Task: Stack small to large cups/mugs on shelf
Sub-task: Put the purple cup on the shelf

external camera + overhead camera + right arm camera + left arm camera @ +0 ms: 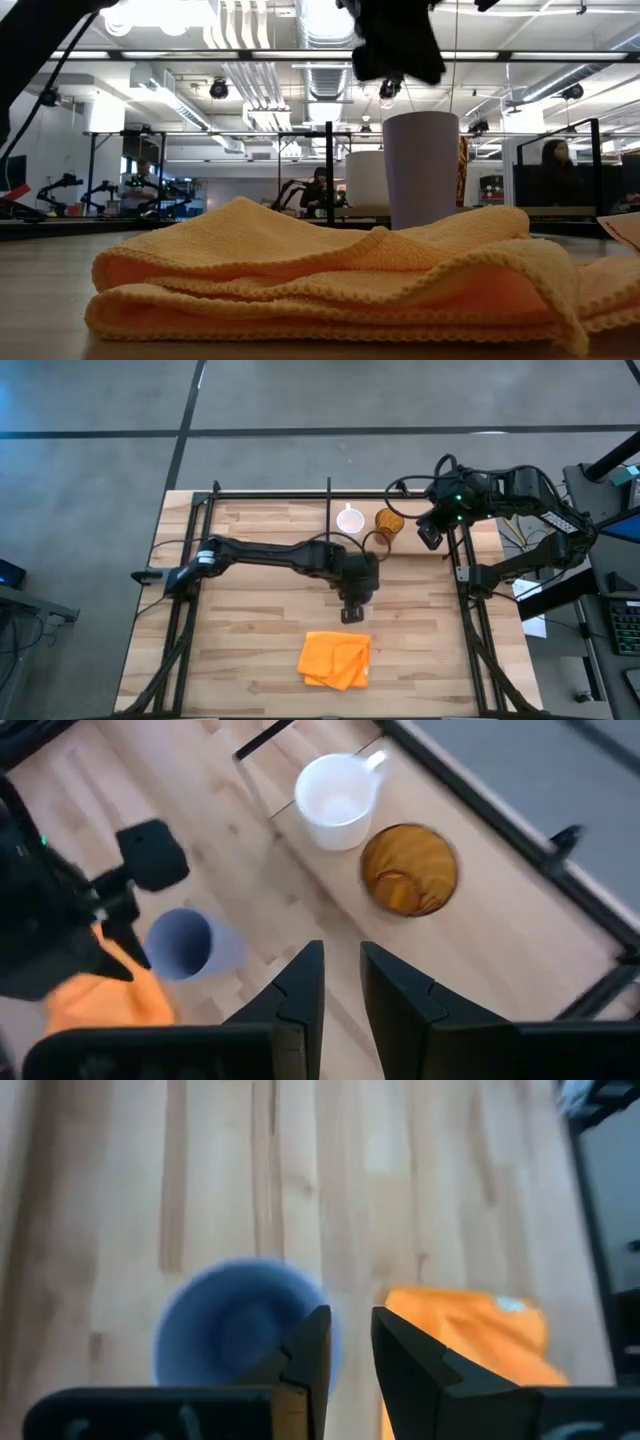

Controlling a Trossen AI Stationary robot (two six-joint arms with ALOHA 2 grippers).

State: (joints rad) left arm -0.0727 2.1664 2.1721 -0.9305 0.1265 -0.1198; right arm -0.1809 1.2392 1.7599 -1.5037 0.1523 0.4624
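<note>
The lavender-blue tumbler [230, 1335] stands upright on the table on its base [420, 170]; it also shows in the right wrist view [185, 945]. My left gripper [355, 600] hovers just above its rim, fingers nearly together [350, 1335], and touches nothing. In the high view it hides the tumbler. The white mug [349, 520] and the amber cup [389, 523] stand side by side, upright, on the shelf [470, 930]. My right gripper [430, 538] waits above the shelf's right end, slightly open and empty [342, 970].
A crumpled orange cloth [336, 658] lies near the table's front edge, just in front of the tumbler. A thin black upright divider [329, 490] stands on the far side, left of the mug. Bare wood tabletop lies to the left [250, 590].
</note>
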